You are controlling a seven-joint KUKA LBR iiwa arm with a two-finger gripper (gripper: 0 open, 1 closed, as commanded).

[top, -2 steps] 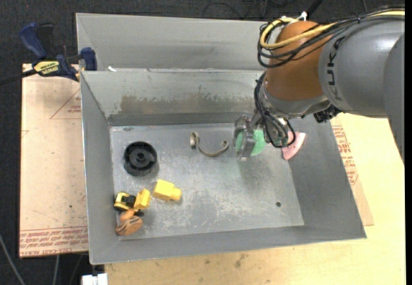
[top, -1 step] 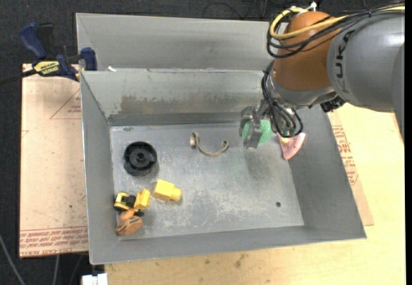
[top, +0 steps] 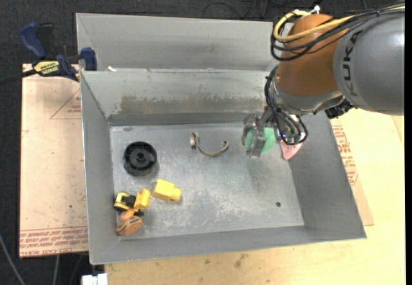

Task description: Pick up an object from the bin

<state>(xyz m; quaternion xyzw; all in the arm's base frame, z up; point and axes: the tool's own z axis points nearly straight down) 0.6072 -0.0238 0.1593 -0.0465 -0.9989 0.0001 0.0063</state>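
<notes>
While gripper (top: 255, 147) sits back-right in bin (top: 244, 203), touching green obj (top: 266, 138) near pink piece (top: 291, 150), can't tell if open/closed.

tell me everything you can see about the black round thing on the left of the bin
The black round piece looks like a small wheel or knob: a thick dark ring around a raised hub, matt, plastic or rubber by its look. It lies flat on the bin floor at the left, toward the back wall. Nothing touches it; the yellow block lies apart, nearer the front.
</notes>
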